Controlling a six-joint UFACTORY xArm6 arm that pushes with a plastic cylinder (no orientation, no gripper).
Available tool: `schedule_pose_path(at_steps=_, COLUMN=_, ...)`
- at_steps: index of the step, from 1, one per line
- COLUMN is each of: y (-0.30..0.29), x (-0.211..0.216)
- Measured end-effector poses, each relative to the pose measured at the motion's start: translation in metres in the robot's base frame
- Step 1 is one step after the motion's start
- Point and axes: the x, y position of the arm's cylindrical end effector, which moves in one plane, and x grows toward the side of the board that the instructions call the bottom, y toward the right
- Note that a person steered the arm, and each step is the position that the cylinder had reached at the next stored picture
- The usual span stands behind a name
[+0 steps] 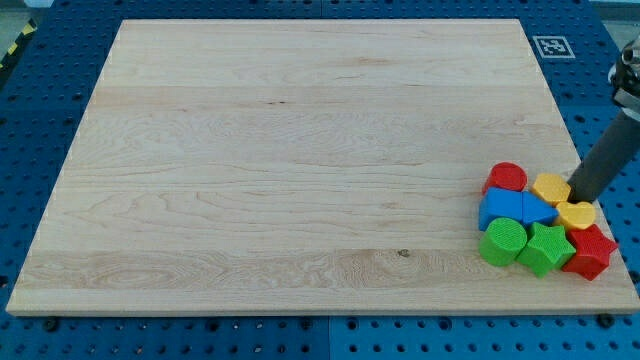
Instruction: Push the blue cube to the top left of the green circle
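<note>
The blue cube [500,209] lies at the view's lower right, in a tight cluster of blocks. The green circle [502,241] sits just below it, touching. My tip [579,196] comes down from the view's right edge and ends between two yellow blocks, to the right of the blue cube. A second blue block [538,209] lies between the cube and my tip.
A red cylinder [507,178] sits above the blue cube. A yellow block [551,187] and a yellow heart [575,214] flank my tip. A green star [545,247] and a red star [589,251] lie near the board's [300,150] lower right edge.
</note>
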Motion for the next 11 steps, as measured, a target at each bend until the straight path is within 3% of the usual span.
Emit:
schedule_pose_path(at_steps=1, y=0.000, x=0.016)
schedule_pose_path(at_steps=3, y=0.050, x=0.001)
schedule_pose_path(at_steps=5, y=0.059, x=0.100)
schedule_pose_path(at_steps=6, y=0.025, x=0.102)
schedule_pose_path(at_steps=7, y=-0.028, x=0.095)
schedule_pose_path(at_steps=11, y=-0.050, x=-0.003)
